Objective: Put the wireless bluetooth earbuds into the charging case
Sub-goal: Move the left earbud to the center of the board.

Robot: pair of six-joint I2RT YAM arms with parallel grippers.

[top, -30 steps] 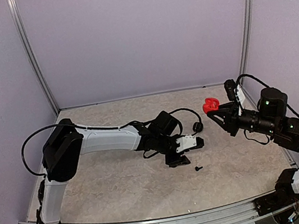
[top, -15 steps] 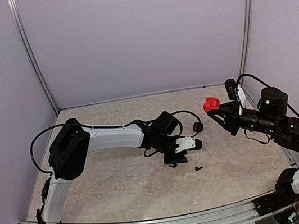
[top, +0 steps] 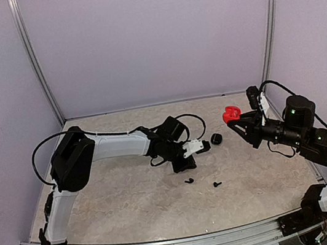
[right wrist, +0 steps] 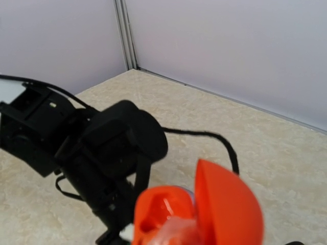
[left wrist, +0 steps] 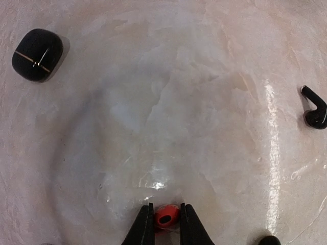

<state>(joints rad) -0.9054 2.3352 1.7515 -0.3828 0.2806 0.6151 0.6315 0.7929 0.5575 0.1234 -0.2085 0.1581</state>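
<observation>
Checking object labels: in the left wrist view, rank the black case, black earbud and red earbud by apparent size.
1. black case
2. black earbud
3. red earbud, partly hidden between the jaws, so its rank is less sure.

A: Worktop (top: 131, 196) condition?
B: Beige, marbled, glossy.
A: Items lying on it?
B: One rounded black case (top: 216, 139) further back. One black earbud (top: 189, 181) nearer the front, a second black earbud (top: 217, 183) near it, not touching.

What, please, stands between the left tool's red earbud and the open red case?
Nothing visible in the air between red earbud and red case; the black case lies on the table roughly below that line.
</observation>
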